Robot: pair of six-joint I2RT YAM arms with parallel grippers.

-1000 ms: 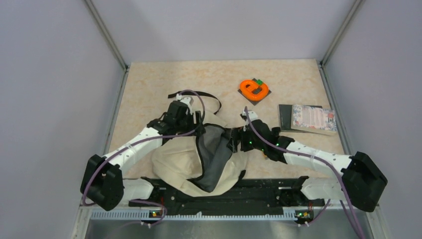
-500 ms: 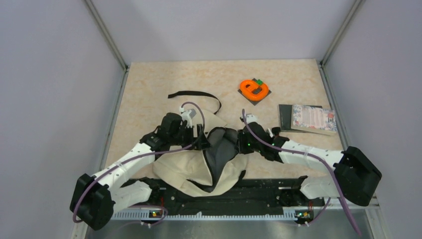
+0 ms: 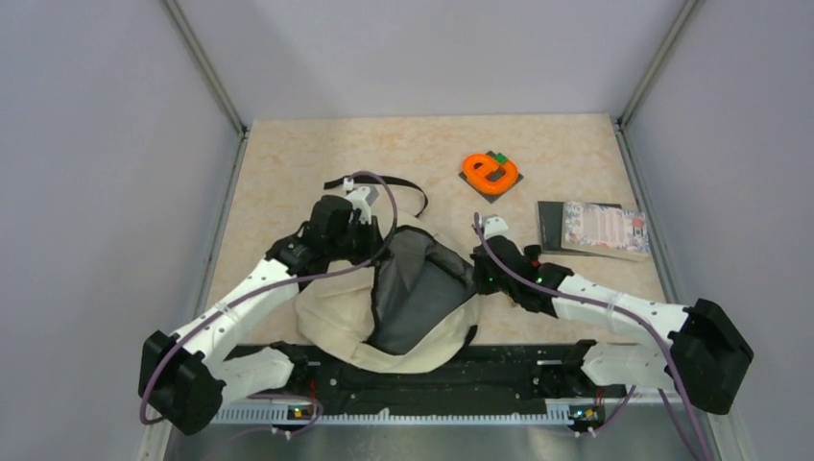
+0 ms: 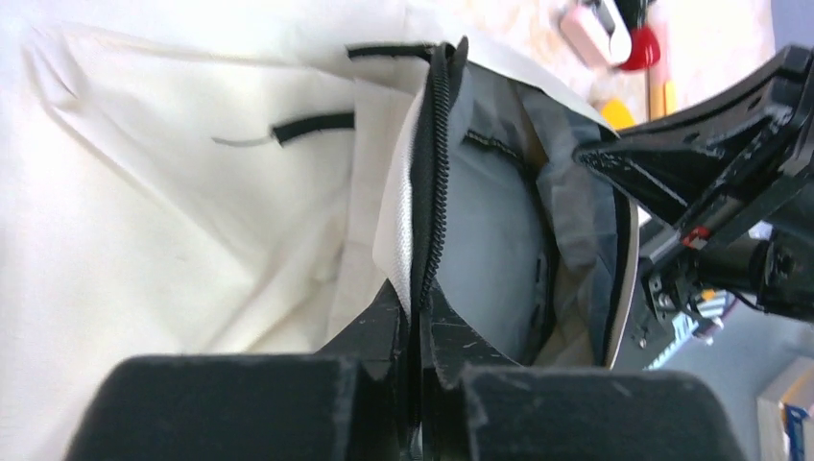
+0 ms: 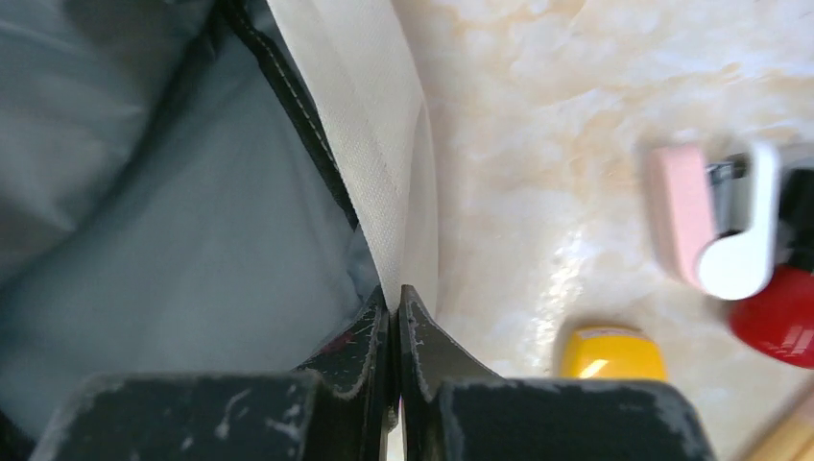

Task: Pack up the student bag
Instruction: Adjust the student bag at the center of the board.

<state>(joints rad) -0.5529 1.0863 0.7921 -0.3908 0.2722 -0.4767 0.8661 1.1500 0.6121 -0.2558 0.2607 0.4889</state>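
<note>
- The left gripper (image 4: 419, 305) is clamped on the student bag (image 3: 331, 312), its fingers pressed together over the black zipper (image 4: 429, 173) at one edge of the opening
- The right gripper (image 5: 395, 300) is pinched tight on the opposite edge, with a fold of cream fabric caught between its fingertips
- The bag lies on the table (image 3: 288, 163) between the two grippers and close to the arm bases, its mouth spread wide from one gripper to the other
- Grey lining (image 3: 415, 288) fills the gap between the grippers, while the cream outer fabric bunches on the outer side of the left gripper and back toward the bases
- A black strap (image 3: 413, 190) curls on the table just beyond the left gripper, on the side away from the bases
- Beside the right gripper's fingers, outside the bag, three small things lie on the table: a pink and white object (image 5: 715, 226), a red object (image 5: 782, 317) and a yellow object (image 5: 610, 355); they are too blurred to tell what they are
- An orange e-shaped piece (image 3: 488, 172) on a dark square sits farther out beyond the right gripper, well apart from the bag
- A flat printed booklet (image 3: 595, 229) lies on the outer side of the right gripper, apart from the bag
</note>
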